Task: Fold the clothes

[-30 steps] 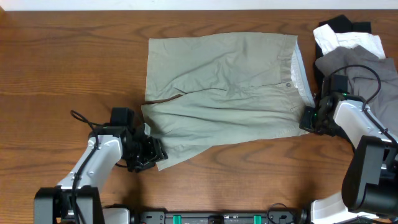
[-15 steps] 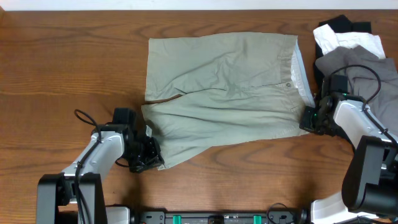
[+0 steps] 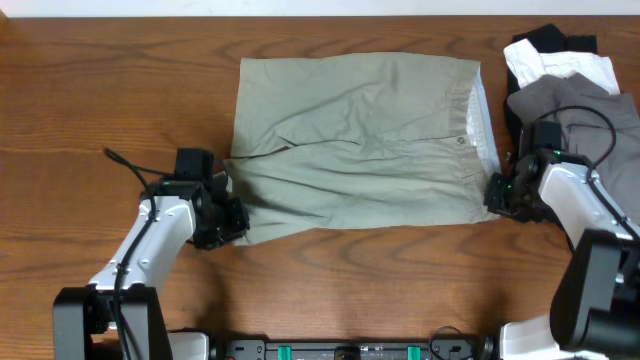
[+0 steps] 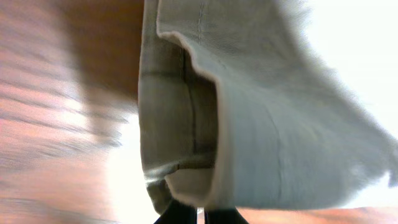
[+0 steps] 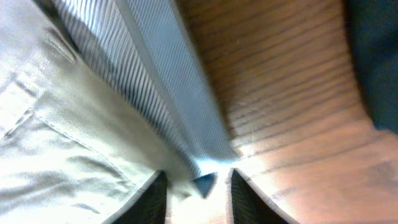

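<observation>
**Two end effectors at opposite corners of the shorts**

Overhead: one pair of khaki-green shorts (image 3: 360,140) lies spread flat on the wooden counter (image 3: 100,100), just toward 12 o'clock from the middle. The waistband and its button (image 3: 461,140) are on the 3 o'clock side and the leg hems on the 9 o'clock side. The left end effector (image 3: 228,215) sits at the shorts' 8 o'clock corner, on the lower leg hem. The right end effector (image 3: 497,193) sits at the 4 o'clock corner, by the waistband end. At 2 o'clock in the frame, a grey garment (image 3: 590,105), a white garment (image 3: 560,68) and a black garment (image 3: 560,40) lie heaped together, apart from the shorts.

Left wrist: the left end effector (image 4: 199,214) is closed on the hem. The cloth rises from the pinched fingertips at 6 o'clock, with the folded edge showing. The picture is blurred.

Right wrist: the right end effector (image 5: 198,193) has its two fingers (image 5: 155,196) standing apart at 6 o'clock. A tip of the blue-striped lining (image 5: 137,68) lies between them, unclamped, and bare wood shows in the gap. Khaki cloth fills the 9 o'clock side.
</observation>
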Robot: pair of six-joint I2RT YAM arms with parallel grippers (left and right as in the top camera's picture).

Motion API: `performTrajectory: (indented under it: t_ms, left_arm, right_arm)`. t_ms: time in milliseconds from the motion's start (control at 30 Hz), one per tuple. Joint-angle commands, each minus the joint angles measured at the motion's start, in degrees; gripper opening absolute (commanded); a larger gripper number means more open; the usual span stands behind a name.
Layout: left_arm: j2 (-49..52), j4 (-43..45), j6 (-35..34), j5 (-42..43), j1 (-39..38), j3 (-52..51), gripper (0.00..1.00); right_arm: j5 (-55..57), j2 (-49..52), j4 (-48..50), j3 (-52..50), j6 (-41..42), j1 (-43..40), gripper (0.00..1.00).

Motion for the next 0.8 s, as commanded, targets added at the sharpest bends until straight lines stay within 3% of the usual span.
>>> performTrajectory:
  t_ms: [0,300,433,667,767]
  left_arm:
    - [-0.9,-0.1,0.7,-7.6,0.0,1.6,0.06]
    - [-0.9,0.3,0.2,-8.9,0.0,1.6,0.06]
    - [-0.9,0.3,0.2,-8.9,0.0,1.6,0.06]
    - [-0.9,0.3,-0.2,-8.9,0.0,1.6,0.06]
    - [-0.9,0.2,-0.2,-8.9,0.0,1.6,0.06]
  right_arm:
    - [1.0,-4.0,-0.7,1.5,0.2,-0.5,0.42]
    - [-0.3,-5.5,-2.6,-0.8,0.4,-0.5,0.44]
    - [-0.3,-5.5,2.8,-5.3,0.4,-0.5,0.44]
    - [-12.3,-5.5,15.0,-12.8,-5.1,-0.5,0.57]
    - [-12.5,-5.5,18.8,-14.6,-5.1,-0.5,0.57]
